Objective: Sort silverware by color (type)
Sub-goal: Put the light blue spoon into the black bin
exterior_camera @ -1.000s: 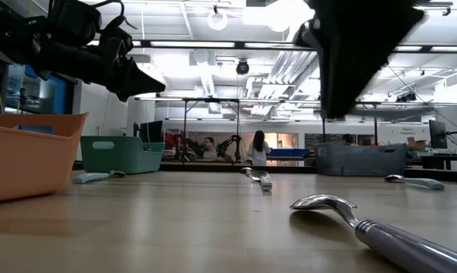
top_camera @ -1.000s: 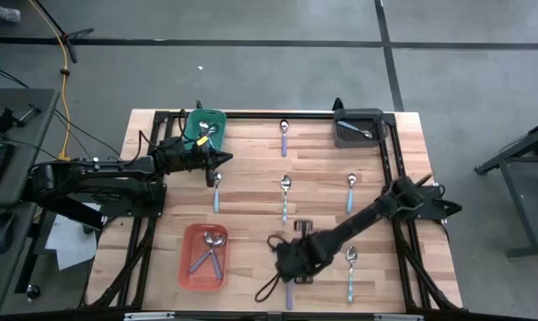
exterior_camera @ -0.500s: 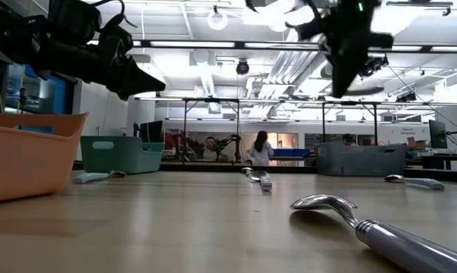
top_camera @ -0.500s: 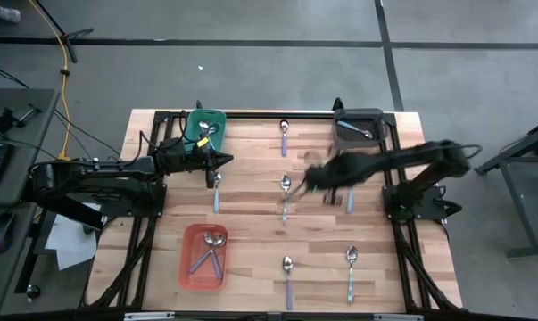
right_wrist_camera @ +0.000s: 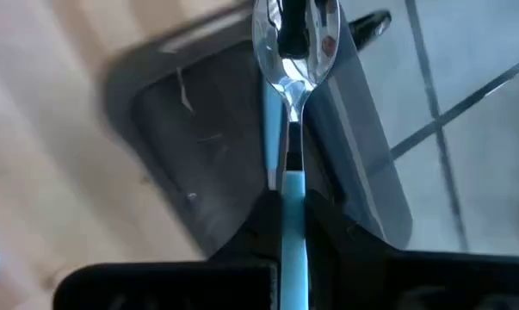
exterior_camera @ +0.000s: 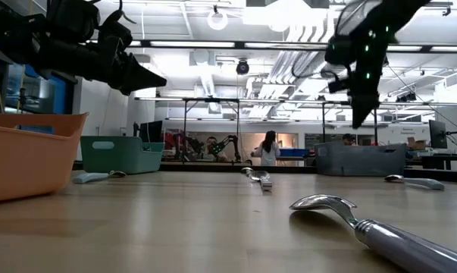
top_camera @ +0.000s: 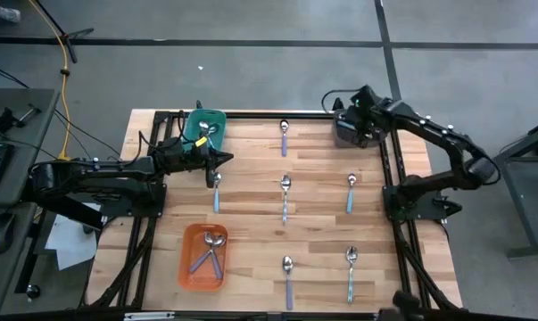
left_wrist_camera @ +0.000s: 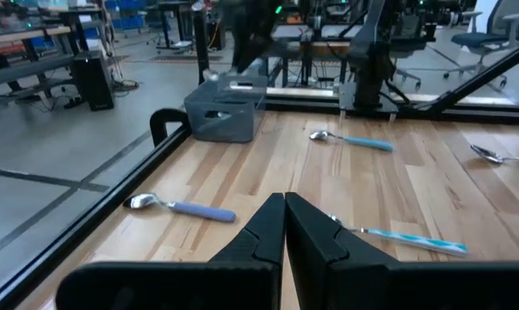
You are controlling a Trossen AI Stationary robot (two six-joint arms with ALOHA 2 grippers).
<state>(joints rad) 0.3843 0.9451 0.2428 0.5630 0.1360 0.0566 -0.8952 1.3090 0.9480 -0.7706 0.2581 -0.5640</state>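
Right tool (right_wrist_camera: 292, 202) pinching light-blue spoon (right_wrist_camera: 292, 52) by handle, bowl forward, directly over grey bin (top_camera: 351, 130); left tool (top_camera: 222, 159) pressed together, waiting near teal bin (top_camera: 205, 120).

Six spoons loose on table: purple-handled (top_camera: 284, 136) far centre; three light-blue-handled in middle row, left (top_camera: 216, 192), centre (top_camera: 285, 195), right (top_camera: 350, 191); near row, purple (top_camera: 287, 276) centre, light blue (top_camera: 350, 270) right. More spoons in orange bin (top_camera: 209, 252) near left and teal bin (top_camera: 206, 130) far left. One light-blue spoon (right_wrist_camera: 292, 103) gripped over grey bin, bowl pointing away from fingers
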